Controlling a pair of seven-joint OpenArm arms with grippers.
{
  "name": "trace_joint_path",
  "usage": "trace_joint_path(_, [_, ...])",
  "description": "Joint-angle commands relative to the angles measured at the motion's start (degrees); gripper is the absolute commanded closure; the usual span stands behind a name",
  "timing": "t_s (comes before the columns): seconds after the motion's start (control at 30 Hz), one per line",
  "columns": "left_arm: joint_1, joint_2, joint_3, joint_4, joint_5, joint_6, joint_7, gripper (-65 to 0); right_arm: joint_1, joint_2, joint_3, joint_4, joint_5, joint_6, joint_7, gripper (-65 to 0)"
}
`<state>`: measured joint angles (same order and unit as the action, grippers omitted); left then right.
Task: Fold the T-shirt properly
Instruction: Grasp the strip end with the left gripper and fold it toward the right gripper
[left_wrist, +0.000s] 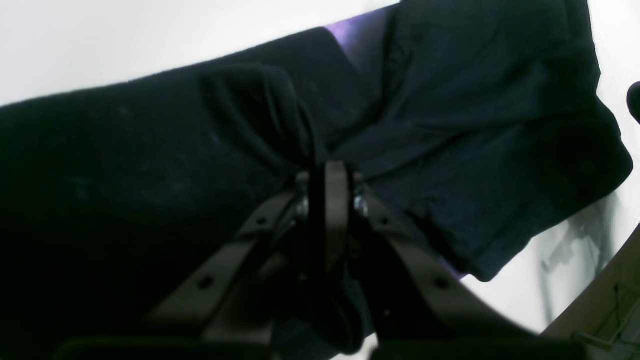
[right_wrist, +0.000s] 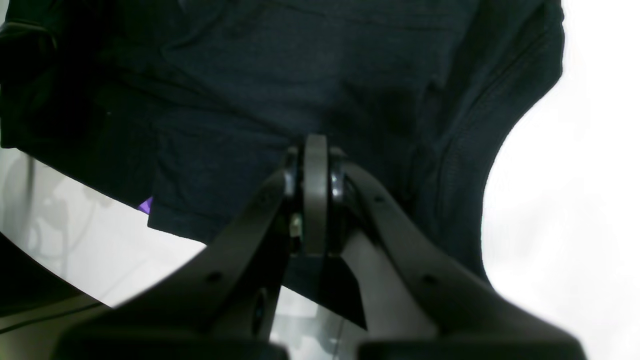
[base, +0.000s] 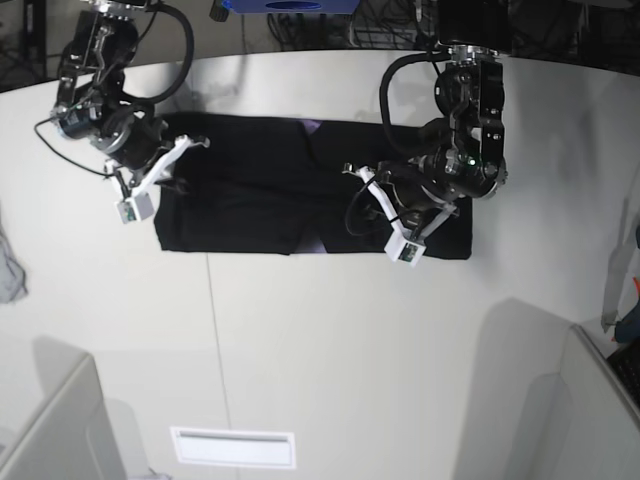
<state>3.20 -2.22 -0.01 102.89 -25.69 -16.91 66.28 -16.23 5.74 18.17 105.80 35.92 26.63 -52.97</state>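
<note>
Over the T-shirt (base: 250, 190), both arms bend low, left tool (left_wrist: 334, 172) pinching cloth, right tool (right_wrist: 315, 145) shut and empty

Two black arms, left arm (base: 462, 140), right arm (base: 100, 100), looped black cables, white wrist camera mounts. Left gripper (left_wrist: 336, 172) and right gripper (right_wrist: 315, 145): dark curved fingers, screw holes, silver bolts.

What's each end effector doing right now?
Left end effector: closed, pinching a fold of the large black cloth T-shirt.
Right end effector: closed and empty above the same shirt.
</note>
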Motion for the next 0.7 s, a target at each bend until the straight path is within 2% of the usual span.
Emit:
trace_joint_path(0.0, [-0.5,0.2,0.0,1.0,-0.7,-0.3,-1.0,0.0,0.4,0.5,0.3,1.0,1.0,0.5,1.1,0.0])
trace_joint_path(0.43, [-0.4,0.0,2.3,-0.4,-0.5,-0.3,-1.0,0.0,0.4,0.3,0.3,0.9,1.0,0.5,1.2,0.0])
trace_joint_path(0.6, [0.1,-0.1,2.8,-1.9,-0.5,-0.3,-6.3,0.0,0.4,0.3,0.3,0.9,1.0,0.5,1.2,0.0])
trace_joint_path(0.67, [0.3,-0.2,2.9,-1.9,-0.5,-0.3,-6.5,0.0,0.4,0.3,0.3,0.9,1.0,0.5,1.2,0.0])
